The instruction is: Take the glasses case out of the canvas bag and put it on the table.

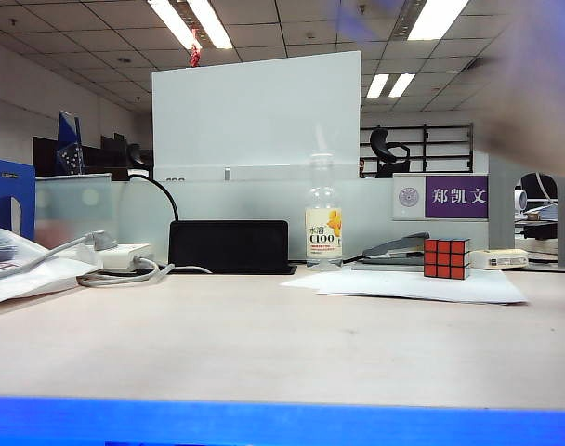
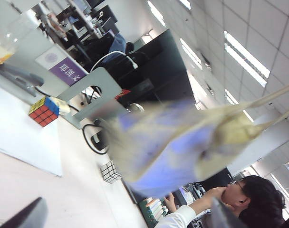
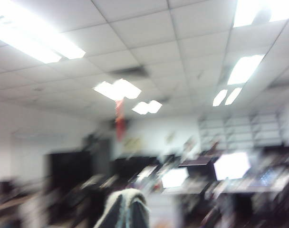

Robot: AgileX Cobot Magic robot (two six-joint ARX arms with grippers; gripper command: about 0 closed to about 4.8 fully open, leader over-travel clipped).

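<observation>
Left wrist view: the floppy cream canvas bag (image 2: 182, 142) is seen lifted above the pale desk (image 2: 63, 199); no blue glasses case is visible, so removal remains. The left claw (image 2: 120, 221) is spread; the right claw (image 3: 125, 209) is clenched.

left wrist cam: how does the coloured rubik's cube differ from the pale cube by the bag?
Colour: the Rubik's cube shows red, yellow and blue faces; the pale cube is whitish-grey all over. Support: the Rubik's cube sits on a white paper sheet; the pale cube on bare table. Shared: gridded faces. Left end effector open above the table; right end effector shut, unseen in this view.
</observation>
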